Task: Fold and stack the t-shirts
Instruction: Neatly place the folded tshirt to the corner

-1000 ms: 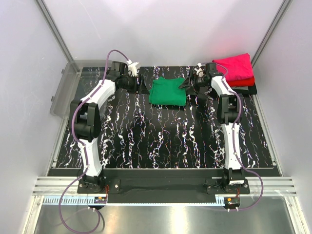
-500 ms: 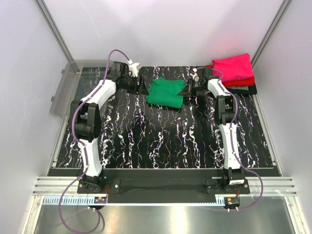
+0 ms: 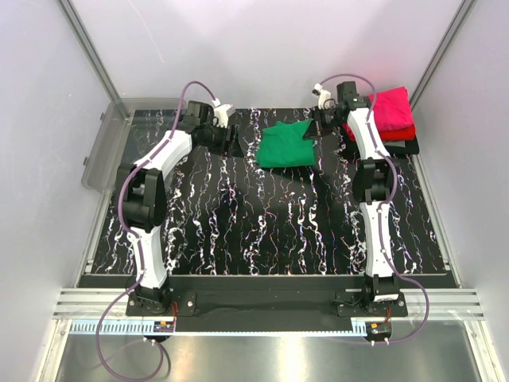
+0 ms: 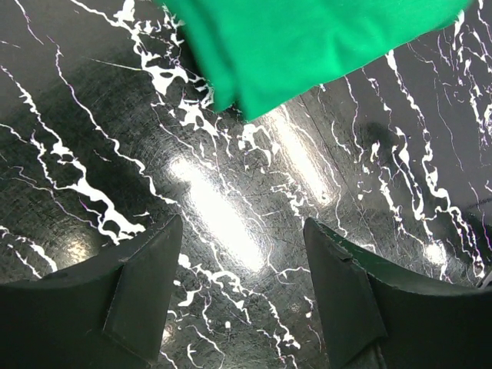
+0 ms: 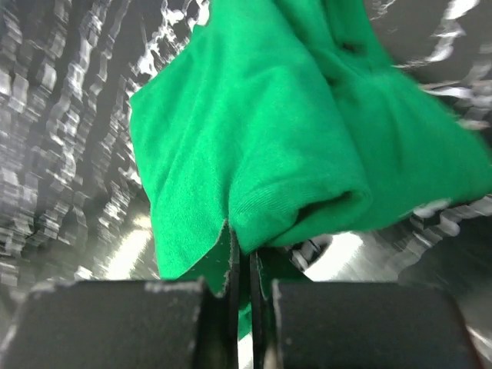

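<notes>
The folded green t-shirt (image 3: pixel 288 147) lay toward the far side of the desk (image 3: pixel 262 231), its cloth bunched and rumpled along its right edge. At that edge the right pincer (image 3: pixel 316 131) was fully closed, its two fingers pressed together on a rolled fold of the green cloth, which bulged just above the fingertips in the right wrist view. A shadow fell on the desk near the shirt's right side; that side was lifted clear of the surface.

To the right of the green t-shirt, beyond the right arm, three more folded shirts sat in a pile at the desk's far corner: a magenta-pink t-shirt (image 3: pixel 387 109) on top, a red t-shirt (image 3: pixel 402 132) under it and a black t-shirt (image 3: pixel 398 146) at the bottom.

To the left of the green t-shirt, near it but apart, the left pincer (image 3: pixel 236 143) stood with its fingers spread wide, gripping nothing, only bare marbled desk between them. Well to the left of the green t-shirt, at the desk's edge, stood a clear grey plastic bin (image 3: pixel 107 143).
</notes>
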Tool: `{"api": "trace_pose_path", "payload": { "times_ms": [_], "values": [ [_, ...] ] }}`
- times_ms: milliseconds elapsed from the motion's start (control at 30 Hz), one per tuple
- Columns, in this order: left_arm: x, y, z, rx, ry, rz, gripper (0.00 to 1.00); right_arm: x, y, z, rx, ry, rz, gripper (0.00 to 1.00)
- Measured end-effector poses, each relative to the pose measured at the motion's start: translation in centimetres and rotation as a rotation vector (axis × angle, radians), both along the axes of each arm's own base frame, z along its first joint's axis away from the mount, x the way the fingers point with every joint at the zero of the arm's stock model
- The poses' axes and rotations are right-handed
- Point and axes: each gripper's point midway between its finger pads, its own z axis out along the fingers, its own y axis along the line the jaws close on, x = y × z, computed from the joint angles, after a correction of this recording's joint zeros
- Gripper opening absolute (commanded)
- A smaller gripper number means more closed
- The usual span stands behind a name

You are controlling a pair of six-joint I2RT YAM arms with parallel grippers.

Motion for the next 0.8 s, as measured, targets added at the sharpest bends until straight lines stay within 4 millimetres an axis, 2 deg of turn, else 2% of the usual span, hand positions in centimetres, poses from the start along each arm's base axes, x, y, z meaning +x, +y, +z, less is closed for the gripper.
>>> {"api": "trace_pose_path", "payload": {
  "times_ms": [167, 333, 533, 800],
  "values": [
    [0.5, 0.0, 0.8, 0.002, -0.025, -0.001, 0.69, -0.4, -3.4, 3.3, -0.179, -0.139, 0.034, 0.0],
    [0.8, -0.5, 1.4, -0.001, -0.043, -0.007, 0.69, 0.5, -7.2, 6.1, -0.348, -0.279, 0.039, 0.0],
    [0.6, -1.6, 1.4, -0.003, -0.05, -0.029, 0.69, 2.2, -10.7, 7.7, -0.512, -0.387, 0.023, 0.0],
    [0.8, -2.1, 1.5, -0.006, -0.058, -0.038, 0.69, 4.0, -13.5, 9.0, -0.651, -0.486, 0.01, 0.0]
  ]
}}
